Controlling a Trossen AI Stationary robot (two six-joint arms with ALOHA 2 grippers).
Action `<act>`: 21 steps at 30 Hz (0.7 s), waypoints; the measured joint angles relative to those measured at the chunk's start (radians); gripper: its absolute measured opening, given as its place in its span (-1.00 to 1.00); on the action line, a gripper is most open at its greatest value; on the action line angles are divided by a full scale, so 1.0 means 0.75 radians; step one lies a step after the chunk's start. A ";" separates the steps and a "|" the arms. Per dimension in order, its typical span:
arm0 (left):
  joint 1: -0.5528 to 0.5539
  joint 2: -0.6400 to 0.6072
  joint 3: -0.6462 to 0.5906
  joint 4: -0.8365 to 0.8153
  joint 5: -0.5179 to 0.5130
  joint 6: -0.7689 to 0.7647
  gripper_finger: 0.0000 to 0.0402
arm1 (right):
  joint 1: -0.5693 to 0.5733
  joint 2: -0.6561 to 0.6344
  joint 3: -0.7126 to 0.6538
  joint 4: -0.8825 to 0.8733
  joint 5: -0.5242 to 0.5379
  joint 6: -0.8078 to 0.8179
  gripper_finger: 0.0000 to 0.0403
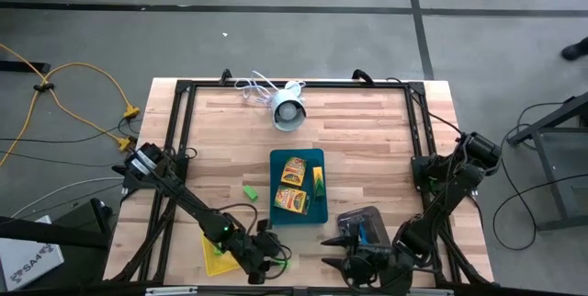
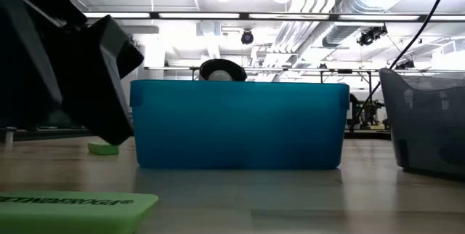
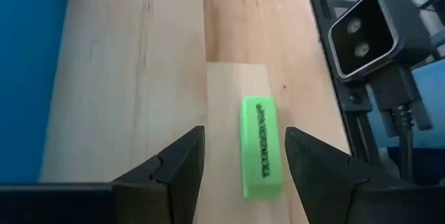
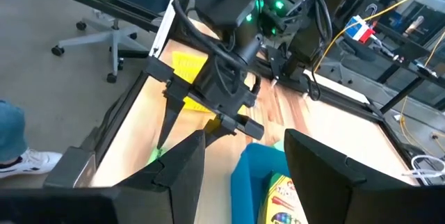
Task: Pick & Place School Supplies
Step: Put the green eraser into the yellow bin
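My left gripper (image 3: 243, 133) is open near the table's near edge (image 1: 274, 265), its fingers on either side of a bright green block (image 3: 261, 147) without touching it. The block lies flat on the wood, also seen close up in the low view (image 2: 73, 208). A second green block (image 1: 250, 191) lies left of the teal tray (image 1: 276, 163). The tray holds two yellow-orange boxes (image 1: 293, 171) (image 1: 291, 200) and a green item (image 1: 317, 181). Blue-handled tools (image 1: 367, 232) lie in the dark grey tray (image 1: 347, 216). My right gripper (image 4: 245, 137) is open, held above the table near its near edge (image 1: 333, 261).
A yellow tray (image 1: 216, 245) sits under my left arm near the near-left corner. A white round device with a cable (image 1: 289, 112) lies toward the far edge. A small camera (image 3: 375, 33) stands at the near edge beside the green block. Black frame rails border the table.
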 joint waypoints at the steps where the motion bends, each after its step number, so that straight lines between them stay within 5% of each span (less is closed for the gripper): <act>1: 0.000 0.004 0.001 0.009 -0.004 0.008 -0.03 | 0.000 0.000 0.000 -0.011 0.000 0.013 -0.06; 21: -0.054 0.022 0.019 0.021 -0.069 0.089 -0.05 | -0.002 0.001 0.000 -0.041 0.002 0.028 -0.06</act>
